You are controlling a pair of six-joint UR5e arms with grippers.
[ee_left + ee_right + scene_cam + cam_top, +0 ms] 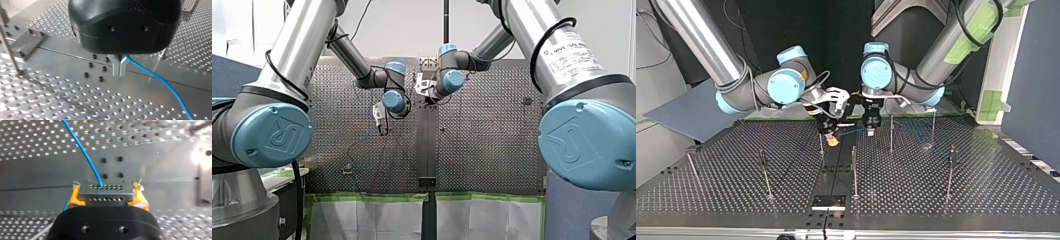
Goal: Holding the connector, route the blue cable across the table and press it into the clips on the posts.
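1. Blue cable (82, 152) leaving the connector (105, 192) and crossing the short gap to my left gripper (120, 72), then trailing away over the perforated table (961, 200).
2. Gripping the connector squarely between the yellow pads (75, 195) of my right gripper (106, 186), jaws closed on both its sides, low over the table's plain middle strip.
3. Pinching the cable a short way from the connector, my left gripper's metal fingers narrowed to a near-touching V.
4. Risking, by my judgement, a strained cable root or a connector twisting in the pads if the two grippers are pulling apart faster than the cable slides.
5. Working with both wrists very near each other in the top view, so probably risking a collision on any inward turn.
6. Facing thin upright posts (891, 132) close on either side, likely snag points for slack; clips on them too small to make out.
7. Having open table toward the top view's near edge and both outer sides.
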